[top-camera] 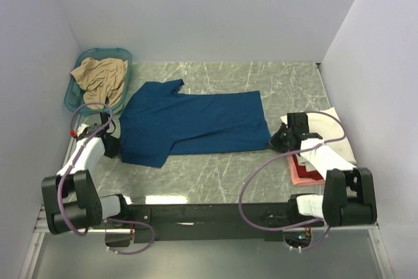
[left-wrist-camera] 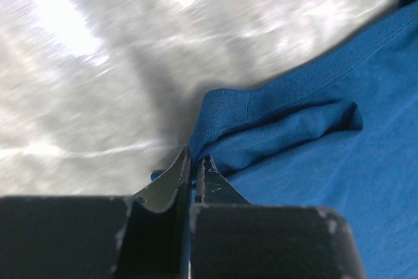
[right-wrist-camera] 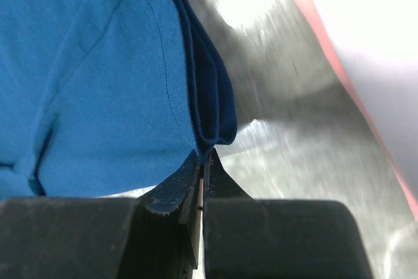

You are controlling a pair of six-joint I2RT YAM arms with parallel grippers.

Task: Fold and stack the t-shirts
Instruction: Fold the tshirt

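Observation:
A dark blue t-shirt (top-camera: 196,121) lies spread across the middle of the table. My left gripper (top-camera: 112,143) is shut on its left edge, which bunches at the fingertips in the left wrist view (left-wrist-camera: 274,122). My right gripper (top-camera: 277,140) is shut on the shirt's folded bottom hem at its right corner, seen in the right wrist view (right-wrist-camera: 209,102). A tan t-shirt (top-camera: 99,78) lies crumpled in the basket. A cream-white folded shirt (top-camera: 330,136) rests on a red or pink one (top-camera: 304,171) at the right, partly under my right arm.
The teal plastic basket (top-camera: 123,53) stands at the back left corner. White walls close in the back, left and right. The marble table top (top-camera: 215,178) shows in front of the blue shirt.

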